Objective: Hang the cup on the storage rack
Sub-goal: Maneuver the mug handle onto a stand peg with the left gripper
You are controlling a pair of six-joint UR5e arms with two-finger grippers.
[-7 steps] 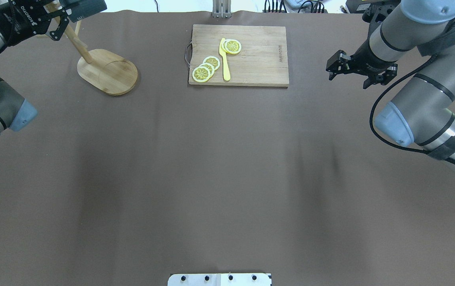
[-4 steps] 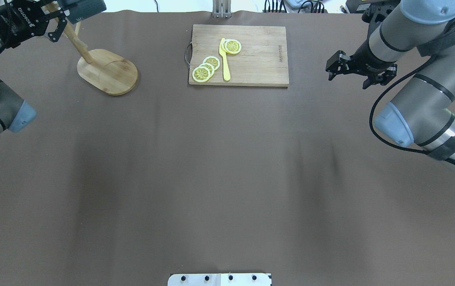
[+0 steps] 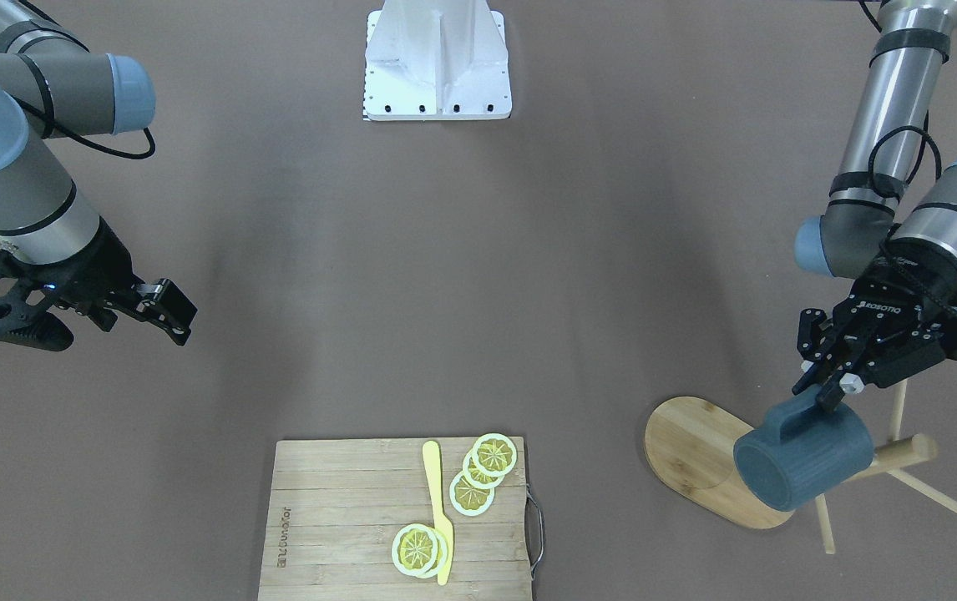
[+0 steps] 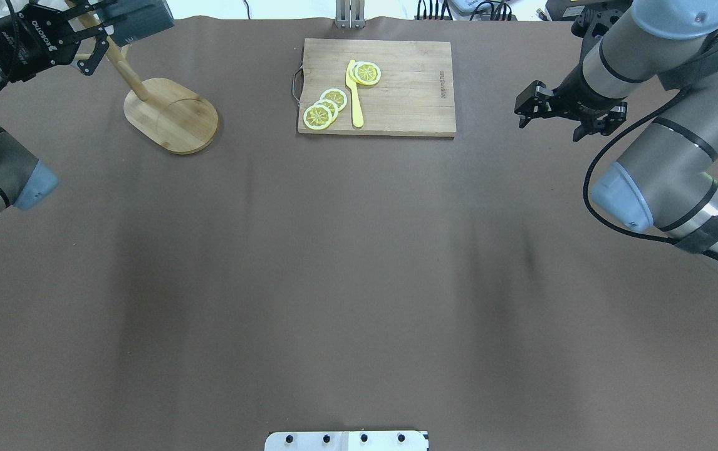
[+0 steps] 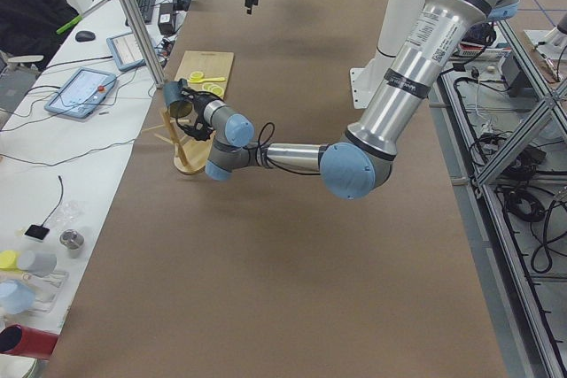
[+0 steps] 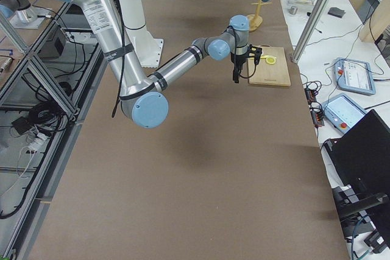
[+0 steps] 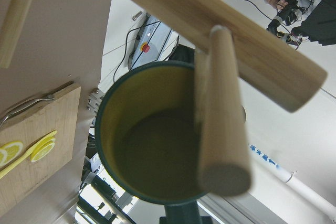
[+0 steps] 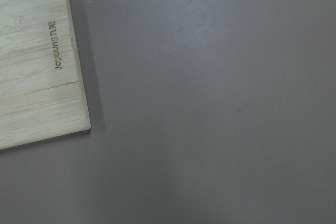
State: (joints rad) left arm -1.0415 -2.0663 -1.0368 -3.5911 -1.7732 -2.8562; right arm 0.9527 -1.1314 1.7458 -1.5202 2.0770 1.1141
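The dark slate-blue cup is tipped on its side over the bamboo storage rack, beside its leaning post. My left gripper is shut on the cup's handle. In the overhead view the cup sits at the post's top, above the oval base. The left wrist view looks into the cup's yellow inside, with a rack peg across its rim. My right gripper is open and empty, hovering right of the cutting board; it also shows in the front-facing view.
A wooden cutting board with lemon slices and a yellow knife lies at the table's far middle. Its corner shows in the right wrist view. A white mount plate sits at the near edge.
My left gripper has shifted a little with the cup at the top of the rack. The rack's base has slid slightly to the right. My right gripper has stayed put.
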